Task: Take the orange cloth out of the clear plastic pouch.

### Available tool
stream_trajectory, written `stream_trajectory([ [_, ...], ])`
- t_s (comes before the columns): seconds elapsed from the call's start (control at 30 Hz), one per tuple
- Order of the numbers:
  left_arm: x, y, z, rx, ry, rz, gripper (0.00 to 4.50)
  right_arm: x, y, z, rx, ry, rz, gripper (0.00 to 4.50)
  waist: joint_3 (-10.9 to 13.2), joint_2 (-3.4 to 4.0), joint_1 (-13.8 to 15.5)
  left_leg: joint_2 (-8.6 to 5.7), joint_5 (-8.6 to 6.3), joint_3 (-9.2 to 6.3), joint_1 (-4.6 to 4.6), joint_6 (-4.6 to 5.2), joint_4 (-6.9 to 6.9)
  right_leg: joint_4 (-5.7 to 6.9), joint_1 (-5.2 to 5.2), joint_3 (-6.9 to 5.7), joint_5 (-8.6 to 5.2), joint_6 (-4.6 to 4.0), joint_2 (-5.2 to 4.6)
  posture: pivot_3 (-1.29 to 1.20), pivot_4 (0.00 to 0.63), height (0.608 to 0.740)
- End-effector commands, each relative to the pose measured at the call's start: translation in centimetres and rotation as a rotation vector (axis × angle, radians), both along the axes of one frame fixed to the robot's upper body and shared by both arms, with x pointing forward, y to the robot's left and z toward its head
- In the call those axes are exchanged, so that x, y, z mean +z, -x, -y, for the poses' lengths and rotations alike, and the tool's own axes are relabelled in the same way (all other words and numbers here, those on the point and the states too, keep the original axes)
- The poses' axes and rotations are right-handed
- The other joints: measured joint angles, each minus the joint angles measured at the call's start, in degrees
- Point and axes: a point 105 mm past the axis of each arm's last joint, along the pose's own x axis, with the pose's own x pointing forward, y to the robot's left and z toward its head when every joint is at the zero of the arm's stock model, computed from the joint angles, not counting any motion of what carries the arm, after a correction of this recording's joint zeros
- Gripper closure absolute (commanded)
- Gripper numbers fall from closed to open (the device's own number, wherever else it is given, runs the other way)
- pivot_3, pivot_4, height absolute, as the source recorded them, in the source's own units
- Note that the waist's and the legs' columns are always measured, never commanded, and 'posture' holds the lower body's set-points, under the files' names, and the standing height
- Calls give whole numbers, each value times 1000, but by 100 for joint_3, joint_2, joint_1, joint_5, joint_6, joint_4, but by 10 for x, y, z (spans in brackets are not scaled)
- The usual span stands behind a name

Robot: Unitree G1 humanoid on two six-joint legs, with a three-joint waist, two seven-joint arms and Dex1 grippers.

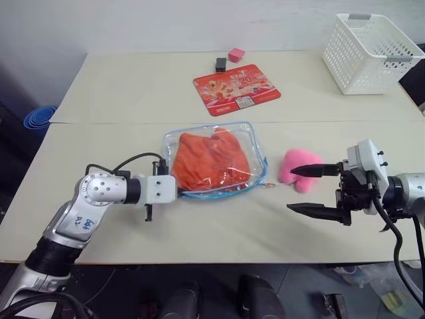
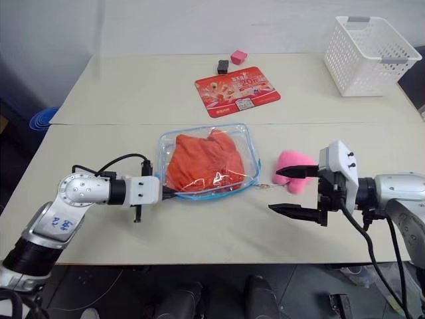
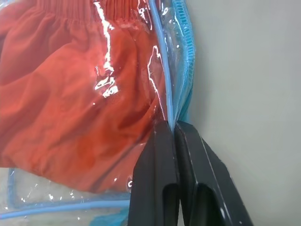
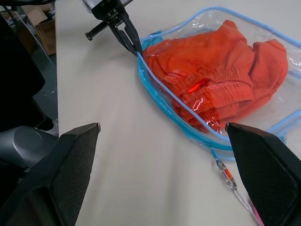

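The clear plastic pouch (image 1: 244, 135) with light blue edging lies flat near the middle of the table, and the wrinkled orange cloth (image 1: 212, 161) fills it. My left gripper (image 1: 180, 193) is shut on the pouch's near left blue edge (image 3: 173, 101), its black fingers (image 3: 155, 174) pinching the plastic rim. To the right of the pouch my right gripper (image 1: 304, 189) hovers open above the table, pointing left toward the pouch. A zipper pull (image 4: 226, 175) trails from the pouch's right corner.
A fluffy pink plush (image 1: 295, 167) lies just behind my right gripper. A red printed card (image 1: 236, 88), a small black block (image 1: 220, 64) and a pink block (image 1: 236, 54) lie farther back. A white lattice basket (image 1: 372, 53) stands at the far right.
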Motion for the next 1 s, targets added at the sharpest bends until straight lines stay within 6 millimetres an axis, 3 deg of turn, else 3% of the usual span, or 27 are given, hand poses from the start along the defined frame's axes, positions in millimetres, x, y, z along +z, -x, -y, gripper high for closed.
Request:
stream_trajectory([
  [0.03, 10, 17, -1, -78, -17, 28, 4461, 9, 4, 6, 4, 28, 45, 0, 0, 0, 7, -1, 0, 0, 0, 0, 0, -2, 1, 0, 0, 0, -1, 0, 150, 740],
  [0.2, 11, 18, -11, -85, -56, 65, 4461, 6, 6, 10, 5, 31, 29, 0, 0, 0, 16, -2, 0, -1, 0, 1, 0, -8, 2, -1, 0, 0, -3, 0, 150, 740],
  [0.3, 9, 9, -16, -79, -98, 107, 4461, 4, 6, 11, 3, 34, 26, 0, 0, 0, 13, -2, 0, -1, 0, 1, 0, -8, 2, -1, 0, 0, -3, 0, 150, 740],
  [0.63, 19, -2, -7, -25, -10, 116, 4461, -2, 2, 23, -75, 26, 29, 0, 0, -1, 13, -4, -1, -1, 0, 3, 0, 1, 2, -2, 1, 1, -1, 0, 150, 740],
  [0.8, 23, 7, -4, -12, 59, 35, 3225, -9, 3, 26, -95, 23, 20, 0, 0, -1, 9, -3, 0, -1, 0, 3, 0, 4, 2, -1, 1, 1, -1, 0, 150, 740],
  [0.93, 26, 18, -6, -27, 57, -7, 2010, -11, -4, 33, -150, 23, 36, 0, 0, -1, 1, -2, -1, -1, 0, 3, 0, 2, 2, 0, 1, 1, -1, 0, 150, 740],
  [1.0, 38, 29, -6, 1, 163, -99, 1379, -15, -15, 43, -231, 23, 62, 0, 0, -2, -1, -2, -1, -1, 1, 3, 0, 1, 2, -1, 1, 1, -1, 0, 150, 740],
])
